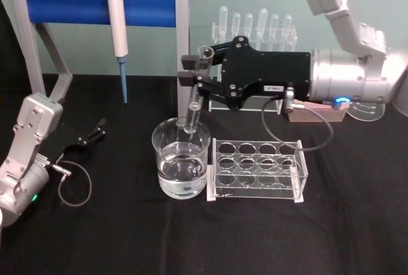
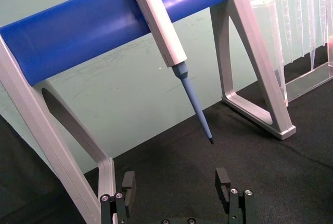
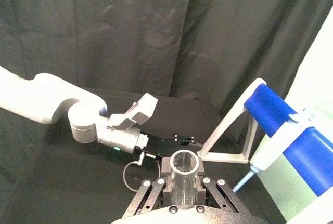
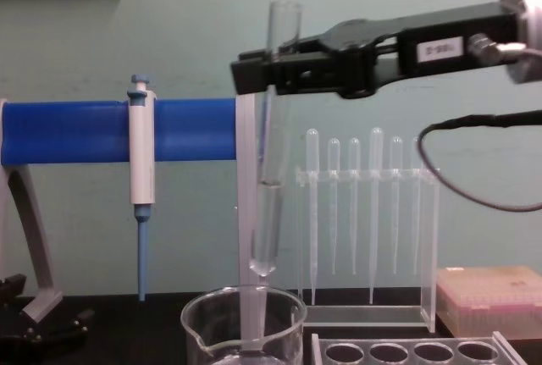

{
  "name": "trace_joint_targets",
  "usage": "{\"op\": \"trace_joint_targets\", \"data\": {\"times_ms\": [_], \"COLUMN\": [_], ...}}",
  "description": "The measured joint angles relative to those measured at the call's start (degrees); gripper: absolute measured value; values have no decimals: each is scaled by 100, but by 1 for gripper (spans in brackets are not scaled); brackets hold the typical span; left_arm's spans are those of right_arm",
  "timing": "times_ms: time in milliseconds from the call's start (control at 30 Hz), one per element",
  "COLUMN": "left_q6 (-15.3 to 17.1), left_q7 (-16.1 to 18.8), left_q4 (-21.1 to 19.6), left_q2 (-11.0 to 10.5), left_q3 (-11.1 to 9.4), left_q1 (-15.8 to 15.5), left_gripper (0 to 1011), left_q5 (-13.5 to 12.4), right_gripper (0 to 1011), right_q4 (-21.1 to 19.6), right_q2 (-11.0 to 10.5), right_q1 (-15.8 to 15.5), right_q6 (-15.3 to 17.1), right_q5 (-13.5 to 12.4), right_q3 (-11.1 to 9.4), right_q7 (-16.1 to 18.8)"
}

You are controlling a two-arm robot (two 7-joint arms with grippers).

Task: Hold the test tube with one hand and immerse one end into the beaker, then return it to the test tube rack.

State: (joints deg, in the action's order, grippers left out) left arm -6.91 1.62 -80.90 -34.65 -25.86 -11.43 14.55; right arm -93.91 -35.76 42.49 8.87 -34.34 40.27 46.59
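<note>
The right gripper [image 1: 191,69] reaches in from the right edge of the head view to just left of centre, its black fingers [image 4: 254,73] clamped on the upper part of the test tube [image 4: 271,141]. At the lower left of that view the left gripper [image 1: 95,131] rests low over the black table [image 1: 115,237], well apart from the glassware; in the left wrist view its jaws stand wide with nothing between them.

Across the head view from left to right: the blue-barred stand [image 1: 95,2] fills the upper left, with the white-and-blue pipettor [image 1: 117,29] hanging from it, tip pointing down. Bare cloth lies below it. The beaker [image 1: 181,163] sits at centre. Touching or just beside its right side is the clear tube rack [image 1: 255,171], all holes vacant. Behind, at upper centre, a rack of plastic pipettes [image 1: 255,23] stands. Bare cloth spreads along the bottom and the right of the frame.

The test tube is clear, upright, slightly tilted, flared rim above the fingers. In the chest view its rounded bottom hangs above the beaker's rim, not in the liquid, and a liquid line shows partway up the tube. The beaker holds clear liquid in its lower part.
</note>
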Motion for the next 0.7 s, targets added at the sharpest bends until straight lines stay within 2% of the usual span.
{"op": "trace_joint_targets", "data": {"times_ms": [67,300,333,400,600,700], "left_q6": [0,0,0,0,0,0], "left_q7": [0,0,0,0,0,0], "left_q4": [0,0,0,0,0,0], "left_q2": [0,0,0,0,0,0], "left_q3": [0,0,0,0,0,0], "left_q1": [0,0,0,1,0,0], "left_gripper": [1000,1000,1000,1000,1000,1000], "left_q5": [0,0,0,0,0,0], "right_gripper": [226,226,226,226,226,226], "right_q4": [-103,-638,-638,-810,-990,-1027], "right_q2": [-84,-606,-606,-820,-1153,-1249], "right_q1": [-52,-460,-460,-681,-1109,-1241], "right_q6": [4,-34,-34,-85,-227,-305], "right_q5": [-33,-228,-228,-300,-407,-402], "right_q3": [-39,-296,-296,-423,-652,-717], "right_q7": [-26,-192,-192,-272,-385,-398]}}
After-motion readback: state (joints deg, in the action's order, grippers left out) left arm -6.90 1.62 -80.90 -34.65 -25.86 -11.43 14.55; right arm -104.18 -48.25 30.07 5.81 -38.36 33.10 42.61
